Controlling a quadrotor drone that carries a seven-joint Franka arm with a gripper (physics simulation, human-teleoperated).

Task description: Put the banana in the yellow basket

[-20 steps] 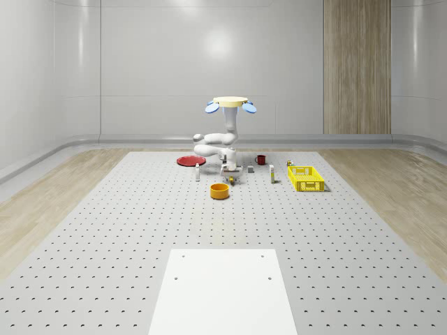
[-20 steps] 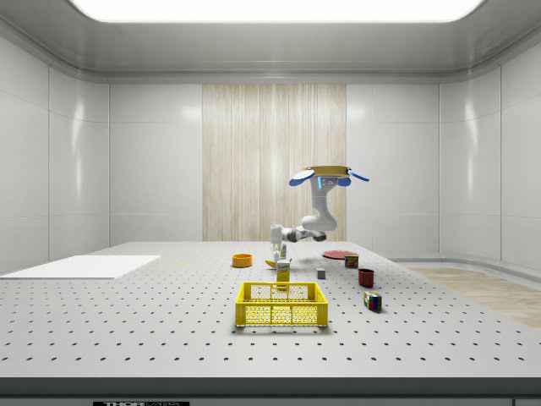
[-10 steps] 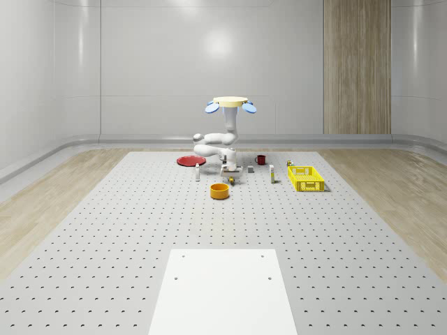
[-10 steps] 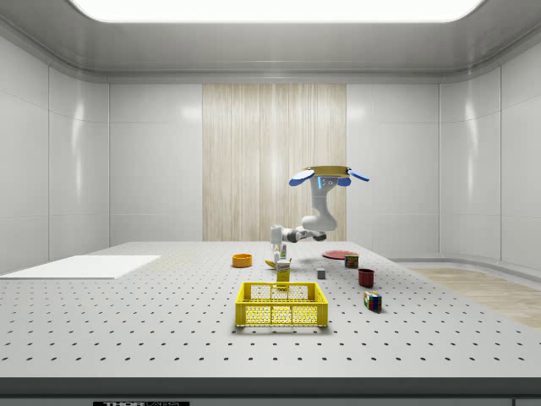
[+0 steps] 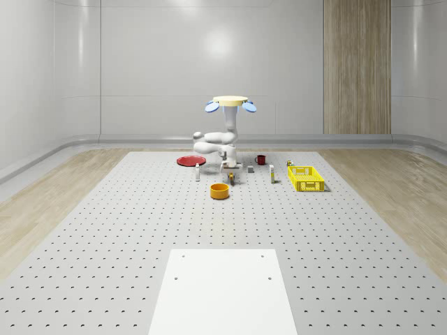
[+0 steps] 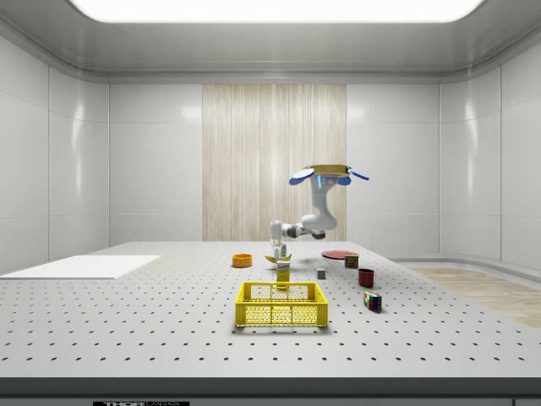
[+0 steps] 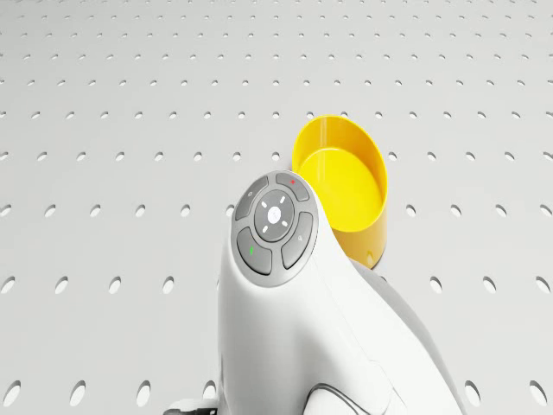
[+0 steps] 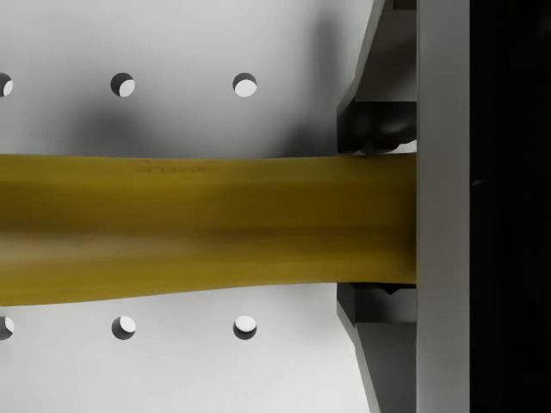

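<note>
We take the yellow plastic mesh basket (image 5: 306,178) as our landmark; it sits on the perforated grey table (image 5: 140,230), and through its open mesh in the side view (image 6: 281,304) we see nothing inside it. Going left to right in the whole-scene view, a flat red plate (image 5: 190,161) lies well to the basket's left, then a round orange bowl (image 5: 220,190) sits nearer the camera, its inside bare in the drone view (image 7: 343,181). A dark red mug (image 5: 260,159) stands between bowl and basket, farther back.

The table fills a room of pale glossy wall panels with one wooden panel (image 5: 356,66) behind the basket, and a white sheet (image 5: 223,289) lies on the near end of the table.

The drone (image 5: 230,105) hovers over the table, well to the basket's left and above the stretch between plate and mug. Its white arm (image 5: 222,143) drops, folds back on itself and points the gripper (image 5: 228,172) downward just behind the bowl. In the wrist view we see the gripper's dark fingers (image 8: 379,129) clamped on the yellow banana (image 8: 198,228), which is lifted just off the table, well apart from the basket.
</note>
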